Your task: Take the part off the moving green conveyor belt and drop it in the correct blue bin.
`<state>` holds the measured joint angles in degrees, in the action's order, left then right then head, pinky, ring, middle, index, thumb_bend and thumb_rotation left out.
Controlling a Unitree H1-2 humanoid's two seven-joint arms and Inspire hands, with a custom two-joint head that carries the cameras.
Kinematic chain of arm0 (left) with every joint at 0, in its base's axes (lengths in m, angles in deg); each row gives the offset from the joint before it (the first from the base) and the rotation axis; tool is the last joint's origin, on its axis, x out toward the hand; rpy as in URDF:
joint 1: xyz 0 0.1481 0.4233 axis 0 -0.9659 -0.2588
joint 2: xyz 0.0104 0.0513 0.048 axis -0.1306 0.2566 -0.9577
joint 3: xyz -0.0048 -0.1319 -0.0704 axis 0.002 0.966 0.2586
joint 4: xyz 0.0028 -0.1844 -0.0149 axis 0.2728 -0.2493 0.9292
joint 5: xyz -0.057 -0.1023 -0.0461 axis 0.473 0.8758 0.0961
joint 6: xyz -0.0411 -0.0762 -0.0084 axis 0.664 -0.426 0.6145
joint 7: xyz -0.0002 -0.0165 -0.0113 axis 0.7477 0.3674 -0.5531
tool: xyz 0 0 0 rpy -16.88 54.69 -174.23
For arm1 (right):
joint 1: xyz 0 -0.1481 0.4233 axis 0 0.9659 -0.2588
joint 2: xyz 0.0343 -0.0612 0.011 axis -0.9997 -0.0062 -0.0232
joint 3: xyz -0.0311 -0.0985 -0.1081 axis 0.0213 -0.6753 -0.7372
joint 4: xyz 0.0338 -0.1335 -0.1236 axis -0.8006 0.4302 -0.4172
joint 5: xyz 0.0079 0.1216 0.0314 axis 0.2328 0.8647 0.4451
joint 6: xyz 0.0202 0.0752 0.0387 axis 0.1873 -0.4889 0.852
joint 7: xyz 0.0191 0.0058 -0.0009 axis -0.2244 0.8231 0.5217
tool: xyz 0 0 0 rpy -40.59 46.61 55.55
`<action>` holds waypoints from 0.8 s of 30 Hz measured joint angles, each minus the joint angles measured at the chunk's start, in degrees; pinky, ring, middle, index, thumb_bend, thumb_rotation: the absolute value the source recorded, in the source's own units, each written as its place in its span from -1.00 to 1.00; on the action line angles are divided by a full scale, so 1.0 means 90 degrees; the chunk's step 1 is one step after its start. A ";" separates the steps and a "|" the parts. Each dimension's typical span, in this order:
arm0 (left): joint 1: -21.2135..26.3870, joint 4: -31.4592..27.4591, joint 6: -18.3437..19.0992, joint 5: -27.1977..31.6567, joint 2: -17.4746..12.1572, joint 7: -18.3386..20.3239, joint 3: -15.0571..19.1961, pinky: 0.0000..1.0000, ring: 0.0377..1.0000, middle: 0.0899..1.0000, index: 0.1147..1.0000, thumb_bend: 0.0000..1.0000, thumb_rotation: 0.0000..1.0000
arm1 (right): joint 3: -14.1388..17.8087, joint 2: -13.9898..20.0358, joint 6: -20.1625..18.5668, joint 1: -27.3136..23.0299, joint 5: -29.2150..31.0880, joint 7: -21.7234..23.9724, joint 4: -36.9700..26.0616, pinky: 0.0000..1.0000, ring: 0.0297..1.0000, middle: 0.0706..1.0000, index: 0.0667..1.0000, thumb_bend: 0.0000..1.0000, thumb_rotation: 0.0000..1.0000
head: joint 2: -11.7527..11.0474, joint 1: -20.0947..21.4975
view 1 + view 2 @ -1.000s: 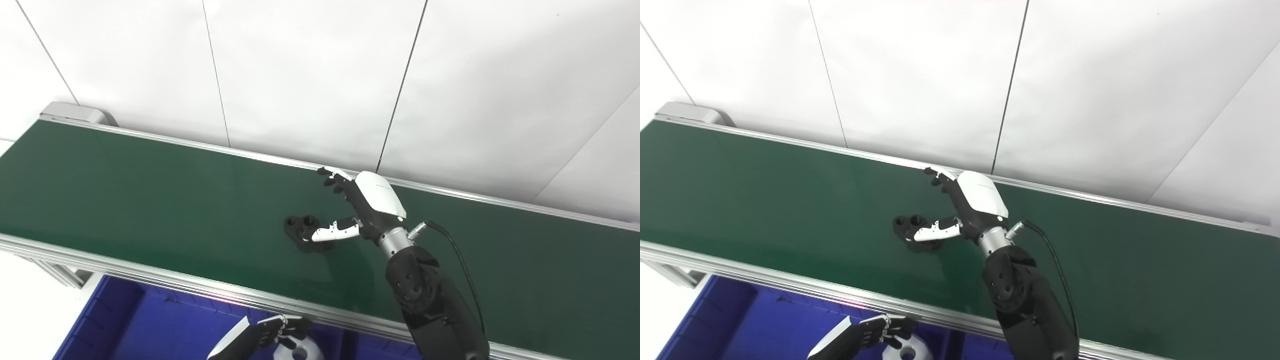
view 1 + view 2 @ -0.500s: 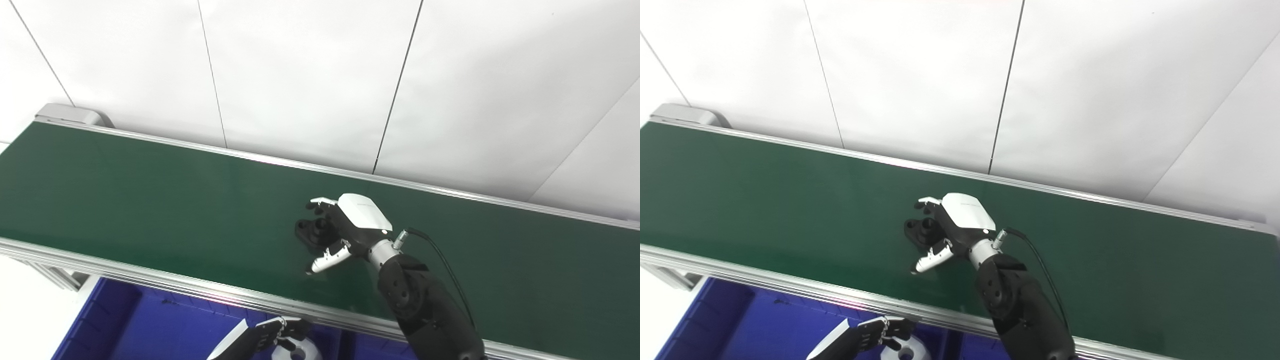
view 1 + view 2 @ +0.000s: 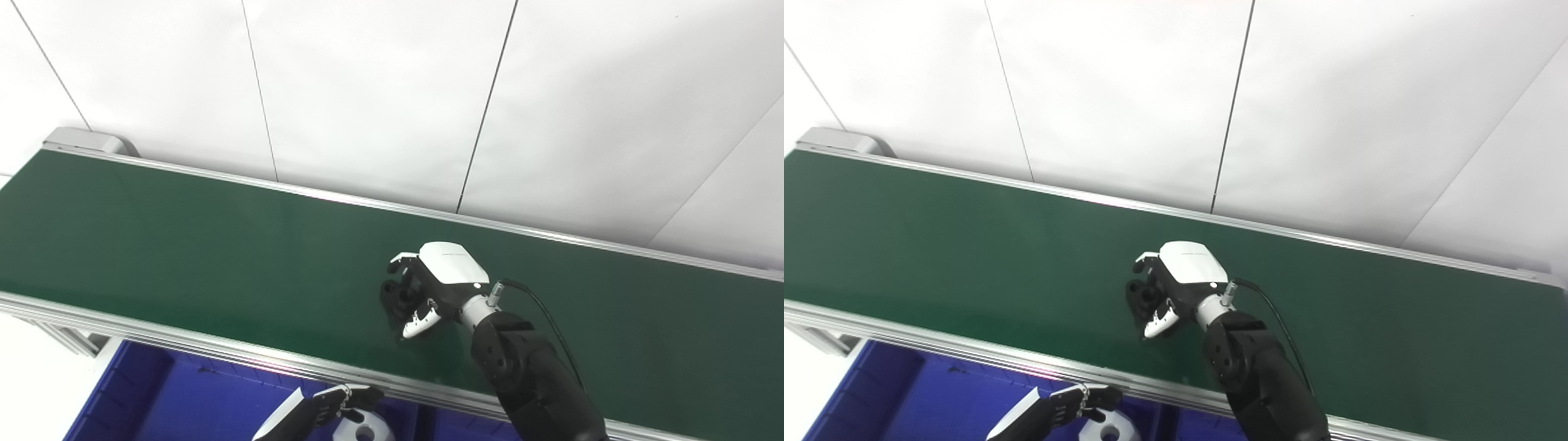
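In the left eye view, the black part is seen lying on the green conveyor belt, enclosed by the curled fingers and thumb of the right hand; its long axis cannot be told.

In the right eye view, the left hand hangs partly open and empty over a white ring in the blue bin, below the belt's near rail.

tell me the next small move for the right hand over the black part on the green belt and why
Probably finish closing, then lift. The right hand is curled around the black holed plastic part, which looks to rest on the green conveyor belt, thumb on its near side, fingers on the far side.
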<state>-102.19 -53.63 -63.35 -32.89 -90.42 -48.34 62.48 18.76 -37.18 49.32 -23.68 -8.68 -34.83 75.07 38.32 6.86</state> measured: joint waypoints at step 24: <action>-0.0034 -0.0029 0.0000 0.0052 0.0024 0.0187 0.0066 0.42 0.56 0.65 0.55 0.65 -0.74 | -0.0124 0.0325 0.0080 0.0429 -0.0295 -0.0660 -0.0453 -0.56 -0.33 -0.16 0.00 0.01 -1.00 | 0.0205 0.0000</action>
<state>-102.49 -53.89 -63.35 -32.42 -90.21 -46.65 63.07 17.64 -34.26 50.04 -19.82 -11.34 -40.76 70.99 40.17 6.86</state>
